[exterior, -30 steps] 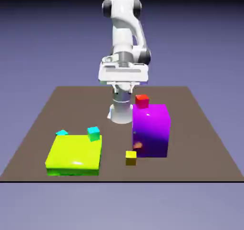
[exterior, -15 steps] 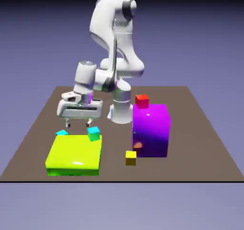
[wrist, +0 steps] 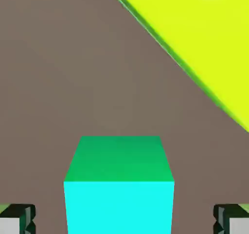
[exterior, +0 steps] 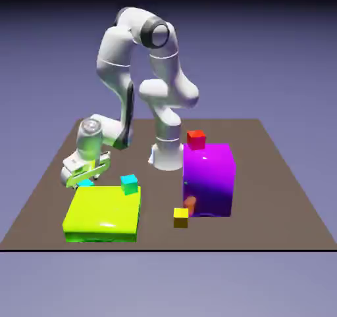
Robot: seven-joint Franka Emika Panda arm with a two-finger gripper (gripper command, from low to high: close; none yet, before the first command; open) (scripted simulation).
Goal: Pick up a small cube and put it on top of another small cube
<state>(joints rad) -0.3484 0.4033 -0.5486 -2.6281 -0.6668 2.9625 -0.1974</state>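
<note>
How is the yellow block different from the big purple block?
The purple block is big, while the yellow block is tiny. The purple block stands taller than it is wide, but the yellow block looks like a little cube. The purple block has the red cube on top in this view, while the yellow block has nothing on it. Both are on the table.

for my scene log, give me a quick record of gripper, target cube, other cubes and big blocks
gripper: open, fingers either side of target, not touching
target: cyan cube with green sides, on table behind slab
second cyan cube: at slab's far corner
red cube: above purple block's top, contact unclear
yellow cube: in front of purple block
big blocks: flat lime slab; glossy purple block
</note>
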